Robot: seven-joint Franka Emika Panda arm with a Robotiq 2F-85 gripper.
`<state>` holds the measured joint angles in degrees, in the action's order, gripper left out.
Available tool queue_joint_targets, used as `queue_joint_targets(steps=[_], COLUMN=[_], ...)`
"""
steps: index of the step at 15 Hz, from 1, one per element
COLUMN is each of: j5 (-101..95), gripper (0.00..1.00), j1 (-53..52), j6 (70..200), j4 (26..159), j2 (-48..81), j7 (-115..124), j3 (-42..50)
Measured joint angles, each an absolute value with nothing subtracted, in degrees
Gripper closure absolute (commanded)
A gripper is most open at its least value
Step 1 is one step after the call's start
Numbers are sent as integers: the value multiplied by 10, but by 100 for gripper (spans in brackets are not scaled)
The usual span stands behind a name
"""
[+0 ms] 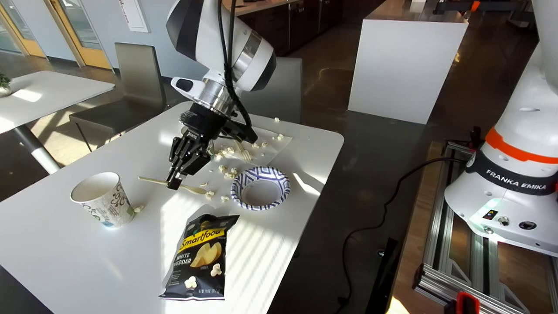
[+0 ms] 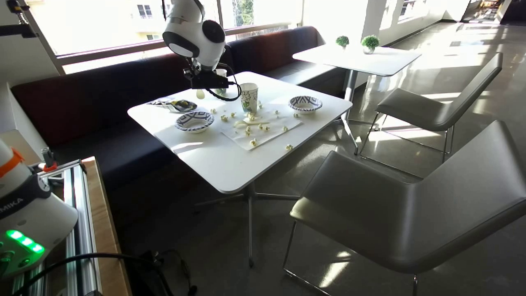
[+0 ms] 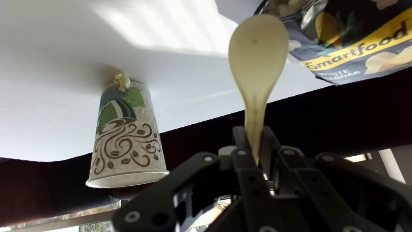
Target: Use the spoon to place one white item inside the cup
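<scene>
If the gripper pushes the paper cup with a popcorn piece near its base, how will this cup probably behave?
Pushed near its rim, the paper cup would probably tip easily, since it narrows toward its base. It is likely light and may dent when squeezed, as its rim looks thin. Its inside bottom is hidden, so contents are unknown.

Hard sunlight — window [image 2: 98, 26] seemingly overexposed

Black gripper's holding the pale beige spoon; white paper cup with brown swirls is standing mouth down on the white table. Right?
Not mouth down: an exterior view shows the white paper cup with brown swirls upright, mouth up, on the white table. The black gripper does hold the pale beige spoon.
</scene>
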<state>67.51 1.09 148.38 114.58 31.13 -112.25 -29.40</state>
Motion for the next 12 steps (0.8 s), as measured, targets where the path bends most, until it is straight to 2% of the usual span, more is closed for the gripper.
queue_joint_targets(steps=[12], j5=[895], gripper=[97], j1=[-81], j6=[1484], j4=[1123], j2=[343], j7=[-1320], j3=[-190])
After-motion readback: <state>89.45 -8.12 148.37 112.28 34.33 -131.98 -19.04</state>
